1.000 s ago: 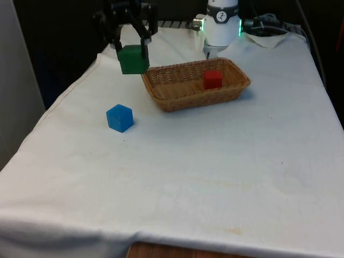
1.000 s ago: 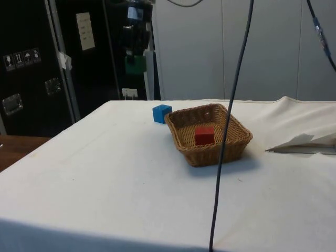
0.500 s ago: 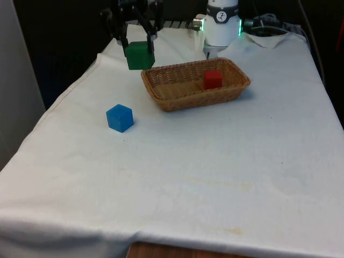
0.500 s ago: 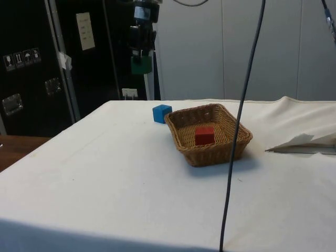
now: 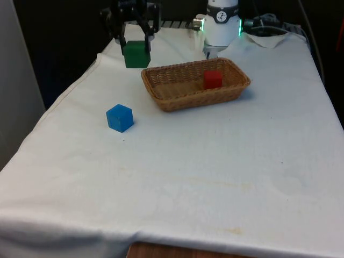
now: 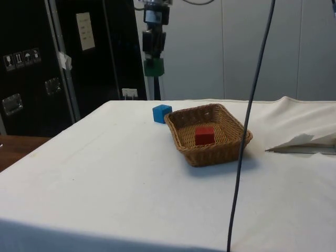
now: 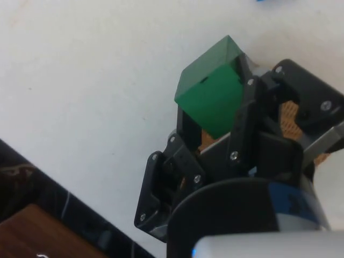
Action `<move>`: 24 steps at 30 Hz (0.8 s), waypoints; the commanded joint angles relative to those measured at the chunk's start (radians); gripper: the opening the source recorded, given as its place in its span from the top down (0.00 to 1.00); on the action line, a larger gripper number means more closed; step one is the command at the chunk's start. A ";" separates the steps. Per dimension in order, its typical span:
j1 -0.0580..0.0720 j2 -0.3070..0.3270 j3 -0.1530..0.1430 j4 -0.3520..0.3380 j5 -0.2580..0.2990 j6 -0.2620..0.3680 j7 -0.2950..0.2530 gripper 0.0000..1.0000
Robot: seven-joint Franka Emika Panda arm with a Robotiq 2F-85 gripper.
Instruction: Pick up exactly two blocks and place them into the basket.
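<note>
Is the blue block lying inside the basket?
No, the blue block sits on the white cloth, apart from the basket, which holds just the red block.

Basket (image 7: 293,115) mostly behind gripper (image 7: 215,115); blue block (image 7: 267,0) cut by edge

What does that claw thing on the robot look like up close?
The gripper is black, built of angular linked pieces joined by small silver screws, ending in two flat fingers. In the front view the gripper reads as a dark, spidery cluster. The arm's base is a smooth white column.
</note>
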 commanded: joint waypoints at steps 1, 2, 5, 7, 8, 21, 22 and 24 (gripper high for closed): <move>0.012 -0.019 -0.013 -0.030 -0.035 0.030 0.008 0.95; 0.012 -0.024 -0.012 -0.036 -0.046 0.035 0.008 0.95; 0.013 -0.037 -0.011 -0.059 -0.074 0.053 0.011 0.95; 0.000 -0.029 0.001 -0.045 -0.058 0.034 0.002 0.95; 0.013 -0.046 -0.009 -0.075 -0.091 0.066 0.013 0.95; 0.005 -0.100 0.047 -0.258 -0.096 0.233 -0.001 0.95; 0.004 -0.103 0.051 -0.271 -0.095 0.245 -0.002 0.95; 0.003 -0.113 0.060 -0.313 -0.093 0.285 -0.007 0.95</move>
